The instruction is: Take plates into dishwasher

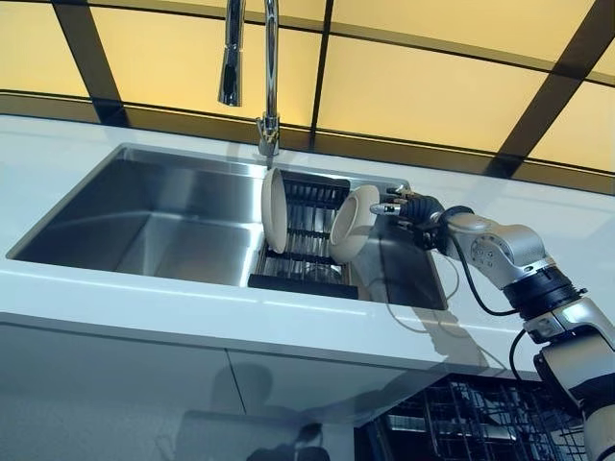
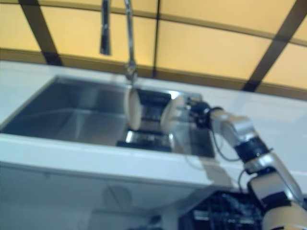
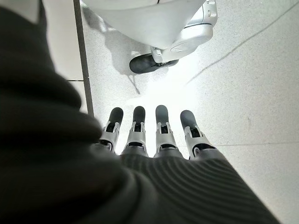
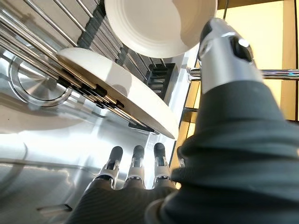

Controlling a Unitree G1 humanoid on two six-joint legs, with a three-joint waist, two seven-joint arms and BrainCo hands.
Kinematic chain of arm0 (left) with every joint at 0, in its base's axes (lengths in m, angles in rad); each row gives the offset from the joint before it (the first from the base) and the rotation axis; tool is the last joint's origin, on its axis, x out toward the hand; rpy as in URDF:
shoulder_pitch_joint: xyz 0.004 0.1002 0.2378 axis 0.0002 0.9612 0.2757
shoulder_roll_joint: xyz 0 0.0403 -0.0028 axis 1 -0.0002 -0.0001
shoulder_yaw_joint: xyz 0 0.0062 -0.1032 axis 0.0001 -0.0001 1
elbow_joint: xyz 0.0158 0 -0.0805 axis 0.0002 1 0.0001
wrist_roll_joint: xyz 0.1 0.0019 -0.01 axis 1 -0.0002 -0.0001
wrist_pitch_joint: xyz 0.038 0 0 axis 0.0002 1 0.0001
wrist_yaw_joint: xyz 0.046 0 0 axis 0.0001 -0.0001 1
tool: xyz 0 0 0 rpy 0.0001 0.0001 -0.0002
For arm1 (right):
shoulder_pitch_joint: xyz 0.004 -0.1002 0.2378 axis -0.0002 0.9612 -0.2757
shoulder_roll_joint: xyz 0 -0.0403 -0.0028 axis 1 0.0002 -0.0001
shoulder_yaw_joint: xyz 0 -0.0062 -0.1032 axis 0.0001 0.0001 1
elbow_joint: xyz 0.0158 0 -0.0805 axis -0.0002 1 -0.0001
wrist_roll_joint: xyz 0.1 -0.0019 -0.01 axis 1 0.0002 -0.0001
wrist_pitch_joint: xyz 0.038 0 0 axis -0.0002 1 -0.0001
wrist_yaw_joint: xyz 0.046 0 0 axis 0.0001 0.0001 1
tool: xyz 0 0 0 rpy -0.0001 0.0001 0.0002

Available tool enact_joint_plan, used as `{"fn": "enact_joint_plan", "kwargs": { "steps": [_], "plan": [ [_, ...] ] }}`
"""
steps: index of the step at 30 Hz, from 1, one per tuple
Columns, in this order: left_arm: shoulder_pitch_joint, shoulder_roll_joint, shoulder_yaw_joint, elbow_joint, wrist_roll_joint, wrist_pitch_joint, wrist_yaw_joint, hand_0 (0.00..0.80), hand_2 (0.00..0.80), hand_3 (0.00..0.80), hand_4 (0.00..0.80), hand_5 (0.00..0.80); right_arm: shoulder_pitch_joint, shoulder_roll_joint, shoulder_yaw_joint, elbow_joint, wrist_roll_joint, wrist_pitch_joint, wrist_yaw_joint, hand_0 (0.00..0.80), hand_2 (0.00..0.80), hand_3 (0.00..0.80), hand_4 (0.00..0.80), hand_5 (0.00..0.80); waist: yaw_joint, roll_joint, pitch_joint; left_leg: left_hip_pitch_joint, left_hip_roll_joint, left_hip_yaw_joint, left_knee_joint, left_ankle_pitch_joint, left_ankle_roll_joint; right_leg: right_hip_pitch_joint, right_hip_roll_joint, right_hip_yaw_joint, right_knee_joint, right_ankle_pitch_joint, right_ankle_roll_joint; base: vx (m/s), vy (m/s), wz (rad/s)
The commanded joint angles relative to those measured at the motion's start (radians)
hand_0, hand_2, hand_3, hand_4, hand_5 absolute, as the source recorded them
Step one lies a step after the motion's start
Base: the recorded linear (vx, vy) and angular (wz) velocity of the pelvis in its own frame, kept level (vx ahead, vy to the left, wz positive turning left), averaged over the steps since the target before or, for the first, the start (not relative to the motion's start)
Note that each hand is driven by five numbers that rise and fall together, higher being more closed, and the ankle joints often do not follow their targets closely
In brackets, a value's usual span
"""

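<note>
Two white plates stand on edge in a black dish rack (image 1: 306, 245) in the right part of the steel sink (image 1: 144, 221): one on the left (image 1: 274, 209) and one on the right (image 1: 353, 223). My right hand (image 1: 408, 208) reaches in from the right, level with the right plate's upper rim. In the right wrist view its fingers (image 4: 135, 163) are straight and its thumb (image 4: 224, 46) is spread, with the near plate (image 4: 131, 91) lying between them, not gripped. The other plate (image 4: 154, 28) stands beyond it. My left hand (image 3: 154, 140) hangs open over the floor.
A tall faucet (image 1: 269, 77) rises behind the sink. A white counter (image 1: 538, 230) surrounds the sink. An open dishwasher's dark wire rack (image 1: 461, 423) shows below the counter at the lower right.
</note>
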State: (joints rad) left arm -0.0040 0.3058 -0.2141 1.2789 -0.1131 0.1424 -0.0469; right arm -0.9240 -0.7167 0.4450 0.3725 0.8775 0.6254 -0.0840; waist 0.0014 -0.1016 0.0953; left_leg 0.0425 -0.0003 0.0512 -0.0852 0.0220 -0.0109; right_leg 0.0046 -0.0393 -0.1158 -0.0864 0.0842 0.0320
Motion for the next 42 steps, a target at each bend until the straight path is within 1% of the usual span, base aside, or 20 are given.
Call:
{"fn": "enact_joint_plan", "kwargs": {
  "steps": [1, 11, 25, 36, 39, 42],
  "plan": [
    [-0.005, 0.007, -0.062, 0.053, -0.004, 0.007, 0.005, 0.0, 0.0, 0.0, 0.0, 0.0, -0.128, 0.005, 0.02, 0.065, 0.026, -0.027, -0.008, 0.0, 0.0, 0.0, 0.0, 0.0, 0.032, 0.0, -0.012, -0.005, -0.03, 0.059, -0.002, -0.053, 0.024, 0.021, 0.024, -0.015, -0.001, -0.055, 0.046, 0.0, 0.0, 0.0],
    [-0.003, 0.005, -0.068, 0.044, -0.014, 0.007, 0.009, 0.0, 0.0, 0.0, 0.0, 0.0, -0.131, 0.016, 0.029, 0.083, 0.011, -0.005, 0.005, 0.0, 0.0, 0.0, 0.0, 0.0, 0.037, 0.001, -0.004, -0.007, -0.03, 0.061, -0.002, -0.054, 0.024, 0.02, 0.023, -0.021, -0.001, -0.056, 0.046, 0.0, 0.0, 0.0],
    [-0.002, 0.013, -0.07, 0.039, -0.027, 0.005, 0.004, 0.0, 0.0, 0.0, 0.0, 0.0, -0.132, 0.016, 0.035, 0.116, 0.005, 0.007, 0.03, 0.0, 0.0, 0.0, 0.0, 0.0, 0.039, -0.003, 0.009, -0.009, -0.027, 0.062, -0.002, -0.054, 0.024, 0.017, 0.023, -0.026, -0.001, -0.053, 0.048, 0.0, 0.0, 0.0],
    [-0.004, 0.016, -0.067, 0.039, -0.047, 0.002, 0.009, 0.0, 0.0, 0.0, 0.0, 0.0, -0.14, 0.035, 0.041, 0.142, -0.001, 0.013, 0.035, 0.0, 0.0, 0.0, 0.0, 0.0, 0.046, -0.009, 0.024, -0.015, -0.025, 0.059, -0.002, -0.053, 0.025, 0.013, 0.023, -0.031, -0.001, -0.051, 0.049, 0.0, 0.0, 0.0],
    [-0.005, 0.02, -0.063, 0.039, -0.049, 0.0, 0.008, 0.0, 0.0, 0.0, 0.0, 0.0, -0.151, 0.037, 0.046, 0.146, 0.01, 0.029, 0.033, 0.0, 0.0, 0.0, 0.0, 0.0, 0.048, -0.011, 0.026, -0.014, -0.025, 0.06, -0.002, -0.053, 0.025, 0.012, 0.023, -0.033, -0.001, -0.05, 0.049, 0.0, 0.0, 0.0],
    [-0.009, 0.021, -0.062, 0.038, -0.051, 0.0, 0.008, 0.0, 0.0, 0.0, 0.0, 0.0, -0.156, 0.041, 0.051, 0.166, 0.017, 0.031, 0.041, 0.0, 0.0, 0.0, 0.0, 0.0, 0.051, -0.013, 0.029, -0.015, -0.025, 0.059, -0.002, -0.053, 0.025, 0.012, 0.023, -0.034, -0.001, -0.049, 0.049, 0.0, 0.0, 0.0]
  ]
}}
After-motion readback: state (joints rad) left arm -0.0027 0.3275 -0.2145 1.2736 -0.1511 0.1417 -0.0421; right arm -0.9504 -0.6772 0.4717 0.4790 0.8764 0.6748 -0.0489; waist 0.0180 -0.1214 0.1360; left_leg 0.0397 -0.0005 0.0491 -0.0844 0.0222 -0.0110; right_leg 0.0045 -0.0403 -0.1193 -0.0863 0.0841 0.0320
